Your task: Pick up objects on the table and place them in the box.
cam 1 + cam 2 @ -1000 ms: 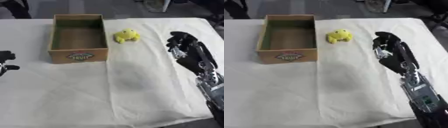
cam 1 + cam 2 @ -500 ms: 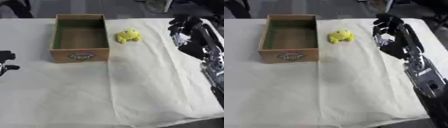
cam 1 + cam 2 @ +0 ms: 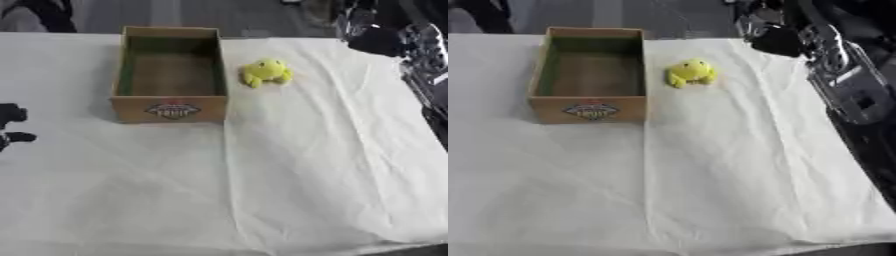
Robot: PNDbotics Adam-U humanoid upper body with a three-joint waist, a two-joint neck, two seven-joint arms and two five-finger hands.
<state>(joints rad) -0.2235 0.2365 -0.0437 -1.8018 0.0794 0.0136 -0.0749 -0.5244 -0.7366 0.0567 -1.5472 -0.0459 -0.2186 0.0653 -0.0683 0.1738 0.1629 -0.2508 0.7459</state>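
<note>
A small yellow plush toy (image 3: 265,71) lies on the white tablecloth just right of the open cardboard box (image 3: 171,108), whose inside shows nothing. My right hand (image 3: 773,33) hovers high at the far right edge of the table, beyond and to the right of the toy, well apart from it. Its fingers hang relaxed and hold nothing. At the left edge, only part of my left hand (image 3: 10,124) shows, resting open and holding nothing.
The white cloth (image 3: 289,170) covers the table, with creases down the middle. The table's right edge (image 3: 859,165) runs close under my right forearm (image 3: 846,85). Dark floor and dark shapes lie past the far edge.
My right hand has lifted and travelled away from me, from beside the toy's right to the table's far right edge. The toy, the box and my left hand have stayed put.
</note>
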